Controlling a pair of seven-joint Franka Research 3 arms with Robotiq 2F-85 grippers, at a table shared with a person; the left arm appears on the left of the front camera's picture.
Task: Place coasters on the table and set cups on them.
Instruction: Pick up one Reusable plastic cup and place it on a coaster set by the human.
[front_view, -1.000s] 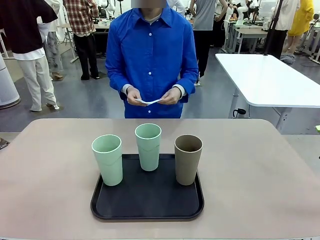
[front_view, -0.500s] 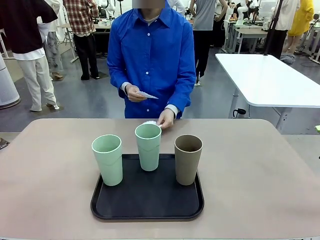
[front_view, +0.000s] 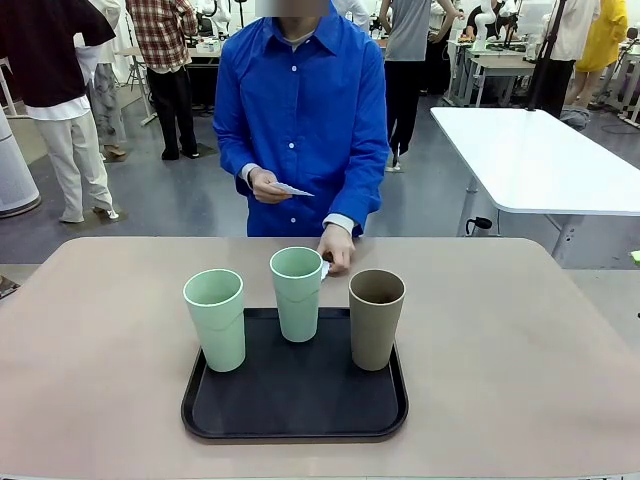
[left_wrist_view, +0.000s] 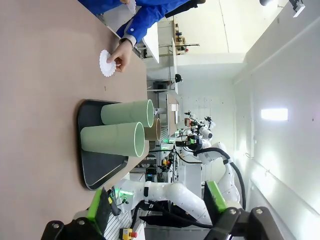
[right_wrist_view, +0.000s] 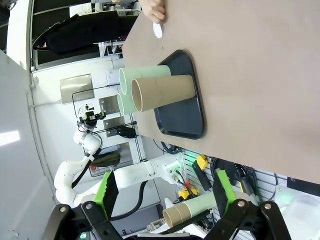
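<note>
three cups (front_view: 297, 292) on black tray (front_view: 296, 405)

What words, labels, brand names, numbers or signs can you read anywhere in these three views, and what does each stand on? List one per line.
No text can be read in any view.
Mint cups, brown cup, tray, coaster, table: plain, with no print or label.
Equipment on the background shelves: any labels are too small and blurred to read.
</note>
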